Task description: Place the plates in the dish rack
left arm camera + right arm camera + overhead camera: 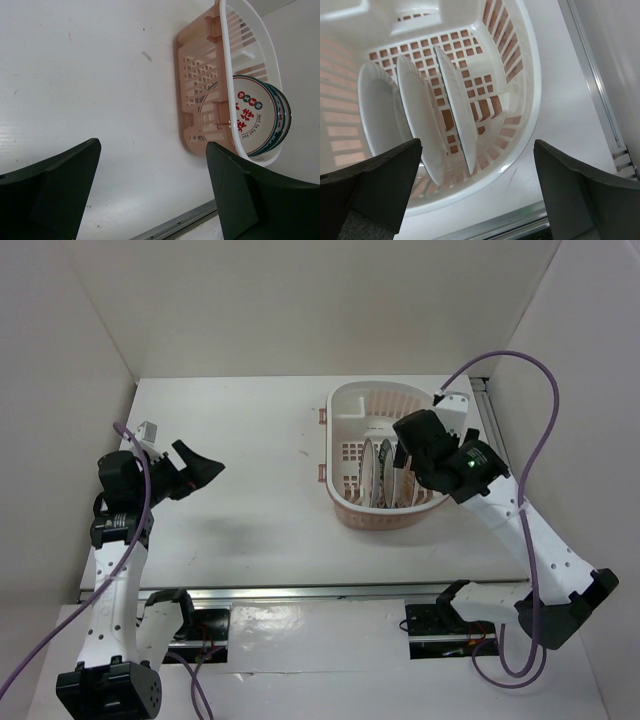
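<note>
- The top external view looks down from above and behind the bases of the left arm point(120, 570) and right arm point(540, 550). It faces the back wall and takes in the whole table point(250, 450) from far off.
- The left wrist view looks out between the fingers of the left gripper point(152, 147), low across the table, at the dish rack point(200, 90) well away, seen from outside.
- The right wrist view looks steeply down between the fingers of the right gripper point(477, 145) into the same rack from close above.
- All three views share the rack and the plates point(420, 115) in it.
</note>
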`<action>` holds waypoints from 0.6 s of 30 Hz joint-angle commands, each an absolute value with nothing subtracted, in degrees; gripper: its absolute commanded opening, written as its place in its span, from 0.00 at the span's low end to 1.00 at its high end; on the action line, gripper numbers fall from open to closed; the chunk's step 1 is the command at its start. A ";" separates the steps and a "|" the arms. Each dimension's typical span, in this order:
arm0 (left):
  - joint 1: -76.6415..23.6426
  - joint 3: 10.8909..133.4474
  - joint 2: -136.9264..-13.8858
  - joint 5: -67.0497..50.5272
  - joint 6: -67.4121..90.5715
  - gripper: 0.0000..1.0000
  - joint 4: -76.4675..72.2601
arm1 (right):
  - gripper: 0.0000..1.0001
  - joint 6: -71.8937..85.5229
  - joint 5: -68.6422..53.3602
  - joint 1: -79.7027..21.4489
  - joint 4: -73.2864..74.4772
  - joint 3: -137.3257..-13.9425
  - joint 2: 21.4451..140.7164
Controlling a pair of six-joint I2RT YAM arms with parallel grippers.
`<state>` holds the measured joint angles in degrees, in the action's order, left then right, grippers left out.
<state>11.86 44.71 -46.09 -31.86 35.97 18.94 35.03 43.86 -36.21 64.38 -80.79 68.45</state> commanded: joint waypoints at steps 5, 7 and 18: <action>12.22 48.42 -44.39 -27.18 31.82 1.00 22.13 | 1.00 24.64 35.00 -36.65 63.29 -85.61 58.92; 10.38 48.43 -41.23 -23.40 31.29 1.00 24.07 | 1.00 24.08 32.96 -36.65 63.54 -84.90 55.91; 7.38 56.24 -31.12 -14.50 29.44 1.00 39.45 | 1.00 23.38 27.87 -34.72 71.54 -84.37 41.23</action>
